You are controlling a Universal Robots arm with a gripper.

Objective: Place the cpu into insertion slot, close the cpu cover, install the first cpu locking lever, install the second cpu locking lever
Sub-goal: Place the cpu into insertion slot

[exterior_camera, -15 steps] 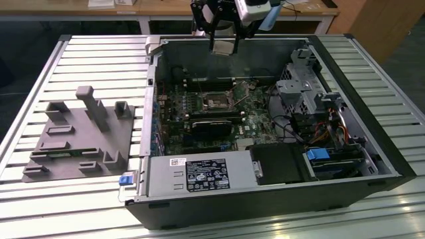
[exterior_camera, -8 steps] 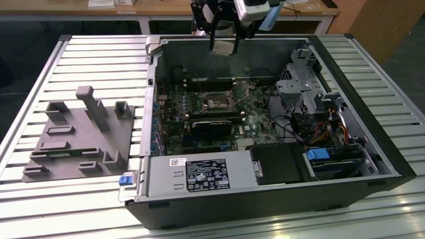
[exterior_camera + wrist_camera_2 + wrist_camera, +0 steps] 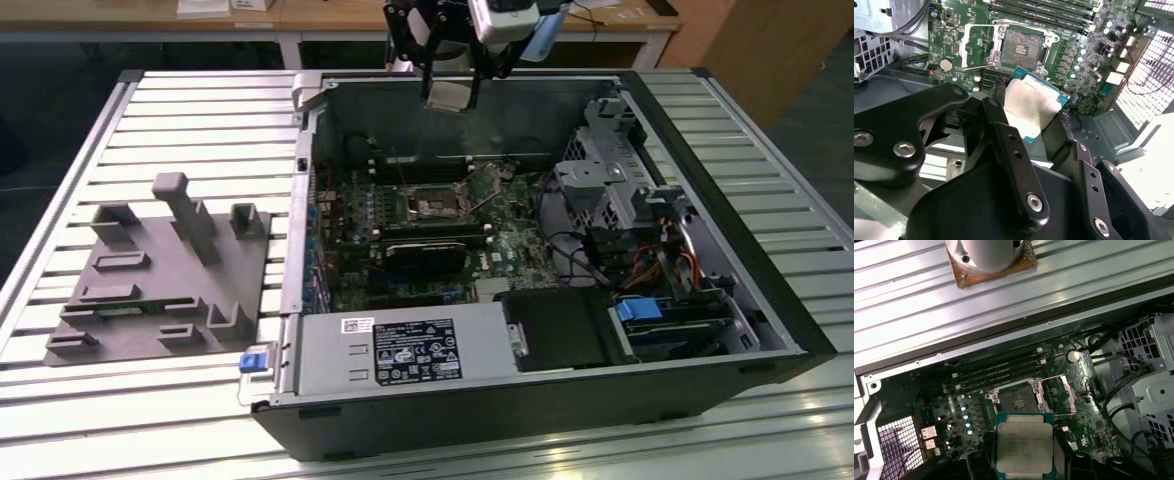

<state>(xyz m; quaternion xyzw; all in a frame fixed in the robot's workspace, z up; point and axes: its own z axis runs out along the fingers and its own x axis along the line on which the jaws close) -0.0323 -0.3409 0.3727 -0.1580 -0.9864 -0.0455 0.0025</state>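
Silver-grey cpu [image 3: 1031, 107] between black fingers [image 3: 998, 119]

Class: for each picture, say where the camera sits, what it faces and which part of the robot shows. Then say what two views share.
Exterior view: off the arm, above the table, looking down into the open computer case; the pincer hangs over its far edge.
First wrist view: on the arm, facing down at the insertion slot; dark pincer fingers flank the cpu.
Second wrist view: on the arm, looking past the pincer's black links to the slot.
Shared: both wrist views show the held cpu and slot.
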